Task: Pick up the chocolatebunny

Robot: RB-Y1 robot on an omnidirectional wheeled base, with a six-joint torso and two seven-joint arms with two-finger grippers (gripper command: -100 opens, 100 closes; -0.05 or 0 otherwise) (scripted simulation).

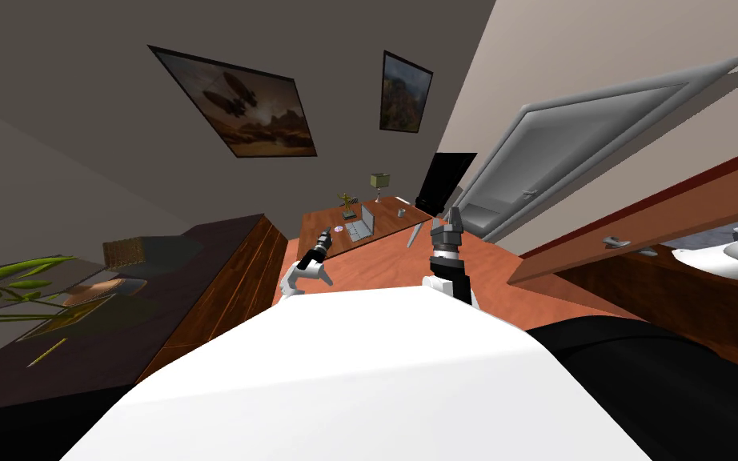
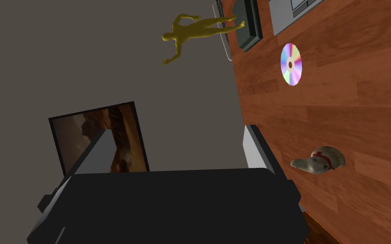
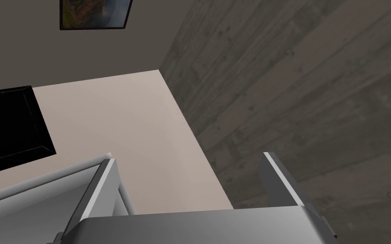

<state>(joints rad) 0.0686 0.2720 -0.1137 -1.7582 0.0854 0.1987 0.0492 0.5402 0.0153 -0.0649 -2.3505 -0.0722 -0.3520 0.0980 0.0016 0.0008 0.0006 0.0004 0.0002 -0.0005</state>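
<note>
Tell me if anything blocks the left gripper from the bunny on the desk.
Nothing visible does. The pale bunny lies on the bare wooden desk right beside the open left gripper, outside the gap between its fingers. The CD lies farther off, past it.

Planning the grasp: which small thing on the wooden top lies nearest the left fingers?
The pale bunny with the red collar; the disc and gold figurine lie farther off.

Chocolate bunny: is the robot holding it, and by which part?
Nothing is held. The left end effector and right end effector are open; the chocolate bunny lies on the desk, untouched.
</note>
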